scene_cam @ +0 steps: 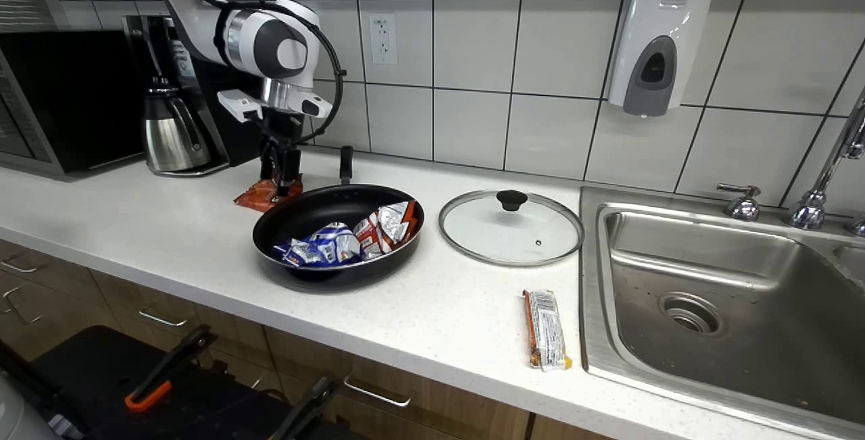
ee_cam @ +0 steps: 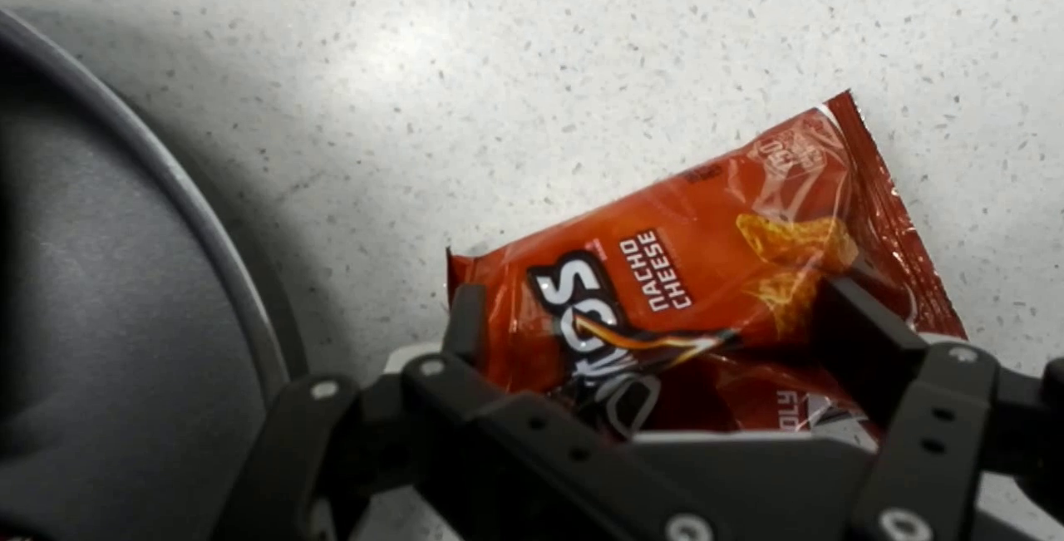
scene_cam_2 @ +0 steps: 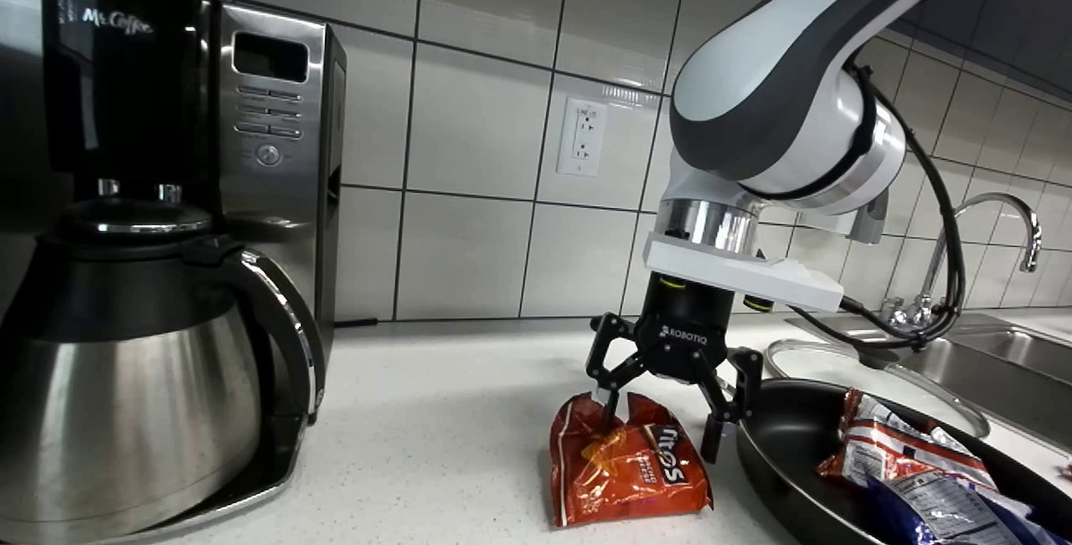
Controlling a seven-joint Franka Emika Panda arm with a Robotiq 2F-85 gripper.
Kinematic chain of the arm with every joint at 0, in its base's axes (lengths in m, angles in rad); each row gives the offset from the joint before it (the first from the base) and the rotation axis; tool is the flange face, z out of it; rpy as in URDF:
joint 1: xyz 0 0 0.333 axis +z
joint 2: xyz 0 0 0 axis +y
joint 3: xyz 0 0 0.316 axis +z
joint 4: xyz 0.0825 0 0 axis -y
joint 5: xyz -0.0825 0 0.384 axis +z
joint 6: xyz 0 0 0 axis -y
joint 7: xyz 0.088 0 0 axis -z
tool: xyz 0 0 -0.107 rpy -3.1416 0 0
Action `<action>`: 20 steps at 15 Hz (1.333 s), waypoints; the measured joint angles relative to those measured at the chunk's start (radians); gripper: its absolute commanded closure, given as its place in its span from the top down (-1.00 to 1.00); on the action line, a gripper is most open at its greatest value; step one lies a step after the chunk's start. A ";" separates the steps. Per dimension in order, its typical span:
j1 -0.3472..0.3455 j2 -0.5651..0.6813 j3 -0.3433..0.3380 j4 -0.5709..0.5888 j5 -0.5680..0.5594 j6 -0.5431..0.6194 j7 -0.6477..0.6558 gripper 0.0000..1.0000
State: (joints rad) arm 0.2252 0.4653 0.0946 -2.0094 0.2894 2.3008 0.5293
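My black gripper points down at an orange-red Doritos bag lying on the counter, its jaws spread wide. In the wrist view the bag spans the gap between the fingers. One finger sits past the bag's near end; the other dips into the crumpled part by a fold, where contact is hard to judge. Beside the gripper stands a black frying pan holding a blue chip bag and a red-and-silver bag.
A glass lid lies between the pan and the steel sink. In front of it is a wrapped bar. A coffee maker with a steel carafe and a microwave stand behind the bag's far side. The tiled wall backs the counter.
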 measured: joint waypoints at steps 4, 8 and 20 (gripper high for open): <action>0.000 0.009 -0.001 0.003 0.000 0.004 0.000 -0.03; 0.000 0.009 -0.001 0.006 0.000 0.004 0.000 -0.64; 0.000 0.009 -0.001 0.011 0.000 0.004 -0.001 -1.00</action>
State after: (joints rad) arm 0.2252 0.4747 0.0937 -1.9984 0.2893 2.3048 0.5285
